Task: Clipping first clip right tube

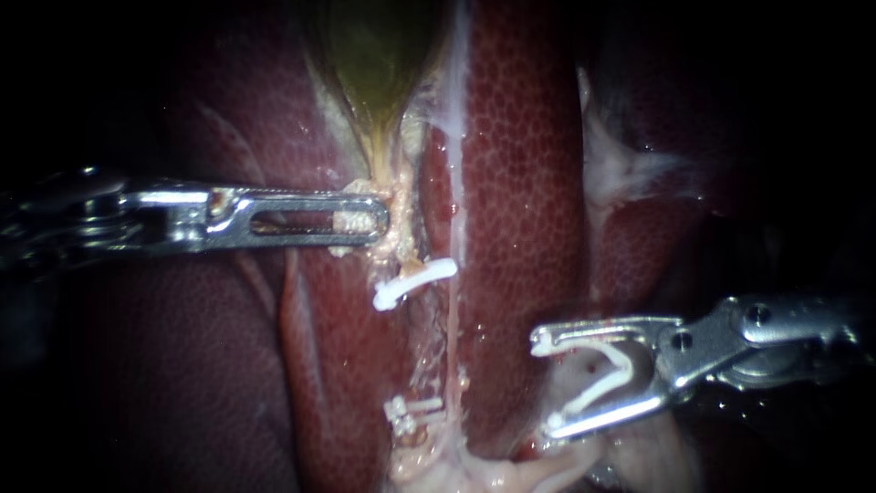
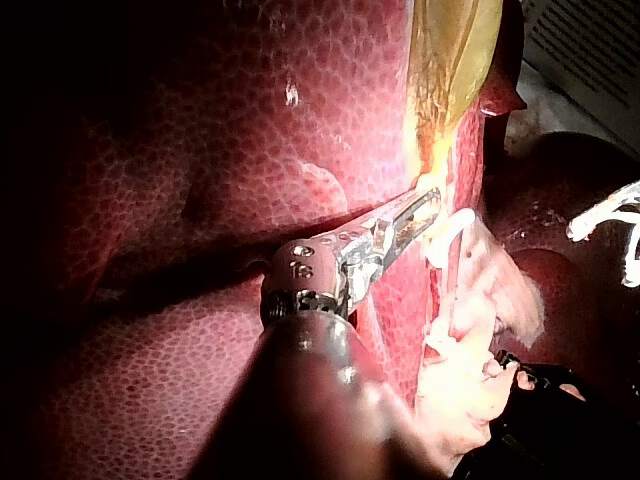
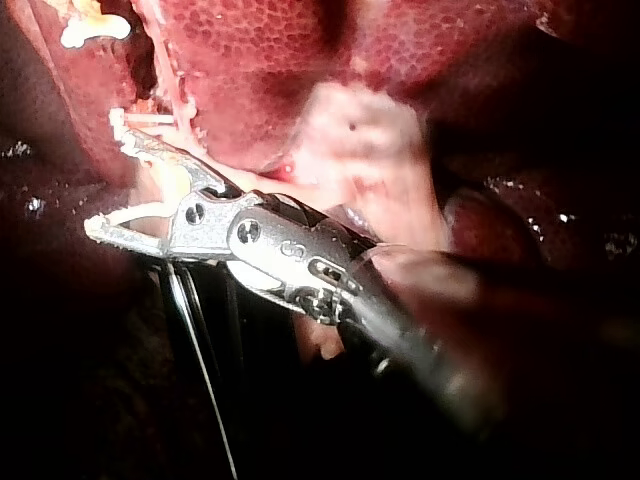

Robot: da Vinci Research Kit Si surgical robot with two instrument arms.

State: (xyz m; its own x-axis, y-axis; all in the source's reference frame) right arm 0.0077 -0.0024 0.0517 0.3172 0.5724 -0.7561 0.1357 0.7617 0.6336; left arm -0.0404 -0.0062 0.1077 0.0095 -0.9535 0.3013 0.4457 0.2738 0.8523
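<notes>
Right instrument's claw (image 1: 546, 383) holds clip (image 1: 602, 383), apart from tube (image 1: 453, 329).

The dark red, finely mottled liver (image 1: 520, 183) serves as the bed, and directly on it lie the yellow-green tapering gallbladder (image 1: 374, 55), pale stringy tissue (image 1: 630, 169), and a thin pinkish tube (image 1: 451, 338) crossed by a white plastic clip (image 1: 415, 281).

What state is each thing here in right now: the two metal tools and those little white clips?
Left instrument: jaws shut on pale tissue below the gallbladder.
Right instrument: jaws wide apart, holding the loaded clip.
Loaded clip: unclosed, around nothing yet.
Upper clip: closed, in place.
Lower clips: closed, in place.
</notes>
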